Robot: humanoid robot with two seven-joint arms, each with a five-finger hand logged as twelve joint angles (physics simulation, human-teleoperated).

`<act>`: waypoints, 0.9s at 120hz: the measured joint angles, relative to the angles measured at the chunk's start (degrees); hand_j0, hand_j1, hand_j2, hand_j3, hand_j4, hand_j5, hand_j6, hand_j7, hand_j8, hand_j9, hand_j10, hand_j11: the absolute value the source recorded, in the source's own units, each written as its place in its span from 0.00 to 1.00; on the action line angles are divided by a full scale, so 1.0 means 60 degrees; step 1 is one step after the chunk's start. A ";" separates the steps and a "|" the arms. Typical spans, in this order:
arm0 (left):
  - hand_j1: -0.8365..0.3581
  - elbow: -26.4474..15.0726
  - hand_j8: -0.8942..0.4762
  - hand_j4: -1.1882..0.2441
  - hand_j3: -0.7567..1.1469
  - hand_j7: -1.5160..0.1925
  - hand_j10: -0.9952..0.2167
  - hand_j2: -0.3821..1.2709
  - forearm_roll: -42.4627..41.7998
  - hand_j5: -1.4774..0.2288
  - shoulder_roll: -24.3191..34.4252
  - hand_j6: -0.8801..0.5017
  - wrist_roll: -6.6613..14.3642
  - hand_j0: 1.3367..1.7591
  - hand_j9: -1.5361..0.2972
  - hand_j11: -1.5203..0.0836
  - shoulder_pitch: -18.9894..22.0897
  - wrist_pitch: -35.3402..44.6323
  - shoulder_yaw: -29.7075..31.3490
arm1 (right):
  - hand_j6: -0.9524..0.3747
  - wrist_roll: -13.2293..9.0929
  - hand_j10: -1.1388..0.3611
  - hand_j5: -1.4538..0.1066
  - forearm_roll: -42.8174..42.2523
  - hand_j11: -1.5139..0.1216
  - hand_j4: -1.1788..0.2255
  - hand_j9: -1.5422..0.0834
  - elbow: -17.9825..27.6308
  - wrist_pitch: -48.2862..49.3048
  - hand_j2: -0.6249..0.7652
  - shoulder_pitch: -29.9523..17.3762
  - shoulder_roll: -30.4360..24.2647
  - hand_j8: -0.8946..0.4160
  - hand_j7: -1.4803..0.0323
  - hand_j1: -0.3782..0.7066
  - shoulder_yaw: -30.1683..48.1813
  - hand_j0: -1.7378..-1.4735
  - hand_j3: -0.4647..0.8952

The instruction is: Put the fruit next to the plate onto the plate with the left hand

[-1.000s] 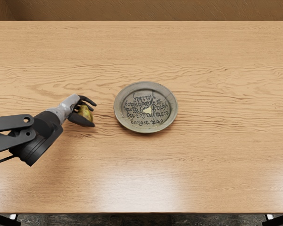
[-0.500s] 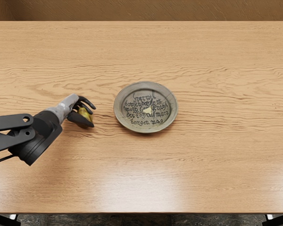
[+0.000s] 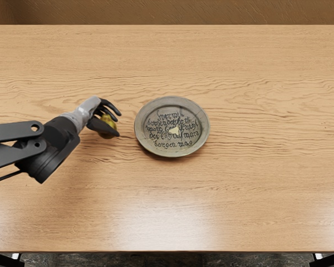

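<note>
Task status: grasp made, transfer not done. The plate (image 3: 140, 119) carries no fruit. Its face shows only dark script-like markings and a small pale patch near the middle, and I cannot tell what that patch is.

My left hand (image 3: 99, 118) sits left of the plate, near its left rim but not touching it. My arm comes in from the left edge of the view. The dark fingers (image 3: 111, 105) curl over the top and the thumb closes from below, so the hand is clamped on the fruit (image 3: 107, 120).

The fruit is small and yellow, and only a sliver of it shows between the digits. It sits at the plate-facing end of my hand, just short of the rim, with a strip of bare table (image 3: 239, 194) between it and the plate.

I cannot tell whether the fruit is clear of the wood or resting on it. The shadow under the hand is tight.

What is left, as I judge it:
- Carry the fruit rightward over the rim.
- Lower it toward the plate's centre.
- Open the fingers and draw the hand back left.

Risk: the rim is raised, so a low pass could clip it.

My right hand is out of view.
</note>
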 joint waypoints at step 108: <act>0.40 0.0019 0.27 0.35 0.40 0.36 0.42 0.51 -0.0170 0.34 -0.1381 0.14 0.0046 0.76 0.34 0.39 -0.0896 -0.0147 -0.0426 | 0.71 0.0000 0.75 0.93 0.0000 0.92 0.83 0.94 0.0000 -0.0001 0.45 0.0000 0.0000 0.68 0.97 0.04 0.0000 0.30 0.34</act>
